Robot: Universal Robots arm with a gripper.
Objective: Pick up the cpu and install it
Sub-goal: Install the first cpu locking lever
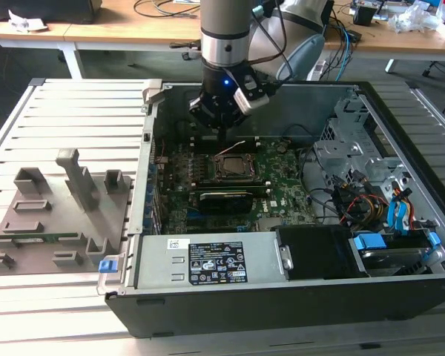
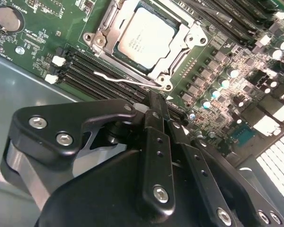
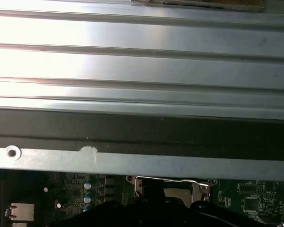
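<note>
1. A robot arm reaches down into an open computer case (image 1: 400,289) that lies on its side on a slatted metal table (image 1: 67,104).
2. The black gripper (image 1: 221,132) hangs just above the green motherboard (image 1: 282,182), close over the far edge of the processor socket (image 1: 232,166).
3. In the second wrist view the gripper (image 2: 154,101) has its two fingers pressed together into one narrow tip, with nothing between them.
4. The cpu (image 2: 145,36), a flat silver-grey square, lies seated inside the metal-framed socket (image 2: 173,64), a little beyond the fingertips and not touching them.
5. A thin silver retention lever (image 2: 128,81) runs along the socket's near side, between the gripper tip and the cpu.
6. Black memory slots (image 2: 92,75) lie beside the socket, just past the gripper.
7. In the first wrist view, the case's grey metal wall (image 3: 132,163) stands past the gripper, with the ribbed table surface beyond it.
8. Well away from the gripper, outside the case toward the exterior view's left, a grey plastic tray (image 1: 52,215) with upright blocks rests on the table.
</note>
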